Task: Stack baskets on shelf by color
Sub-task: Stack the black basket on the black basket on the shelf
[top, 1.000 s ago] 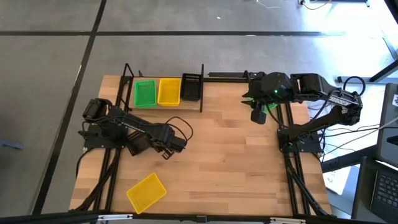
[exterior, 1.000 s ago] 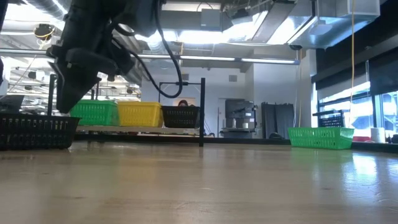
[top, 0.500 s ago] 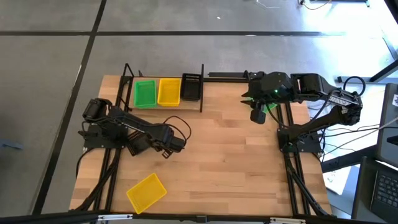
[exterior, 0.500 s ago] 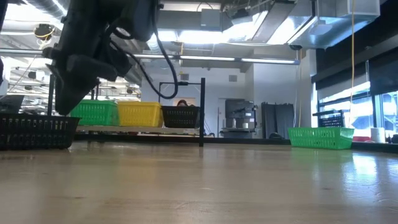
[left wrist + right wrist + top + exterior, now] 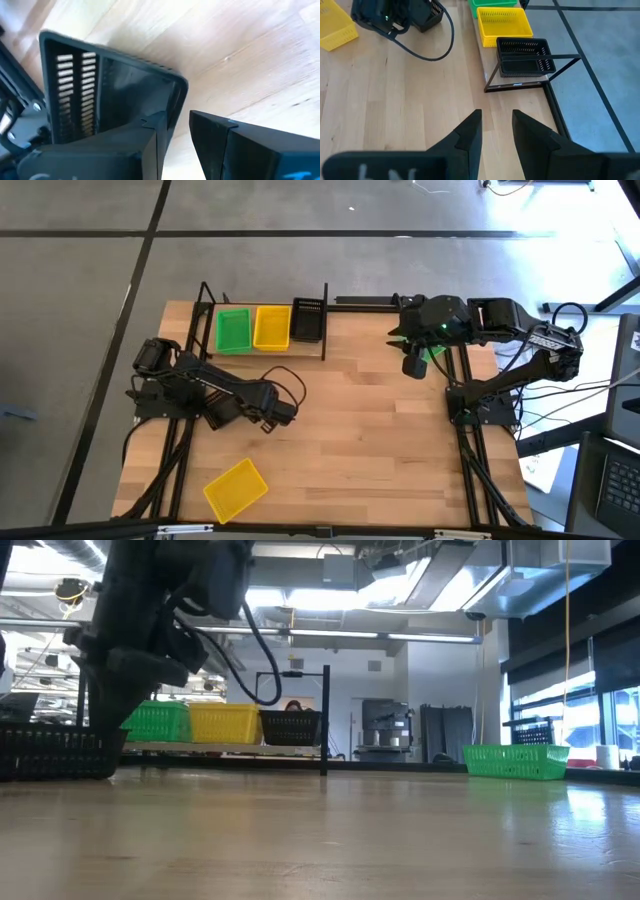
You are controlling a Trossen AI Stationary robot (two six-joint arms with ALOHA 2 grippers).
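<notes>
A black basket (image 5: 222, 413) (image 5: 55, 752) sits flat on the table's left part. My left gripper (image 5: 180, 135) (image 5: 255, 415) is open and reaches down at it, one finger inside and one outside its wall. My right gripper (image 5: 496, 125) (image 5: 412, 365) is open and hovers over the table's far right part, touching nothing. Beside it a green basket (image 5: 515, 760) (image 5: 437, 352) rests on the table. The shelf (image 5: 270, 352) at the far edge carries a green basket (image 5: 233, 330), a yellow basket (image 5: 271, 327) and a black basket (image 5: 307, 321). Another yellow basket (image 5: 236, 488) lies near the near edge. My left gripper straddles the black basket's wall (image 5: 176, 97) near a corner, coming from above and pointing down, one finger (image 5: 152, 137) inside and the other outside. The basket stands on the table. Whether a finger touches the wall I cannot tell.
The shelf's black posts (image 5: 325, 320) stand up at the far edge. A cable (image 5: 447, 40) trails from my left arm. Bare wood spreads across the table's middle (image 5: 360, 430). Beyond the table the room shows cabinets and windows.
In the low view my left gripper has sunk lower, down onto the black basket on the table. The basket has stayed where it was. My right arm has kept still.
</notes>
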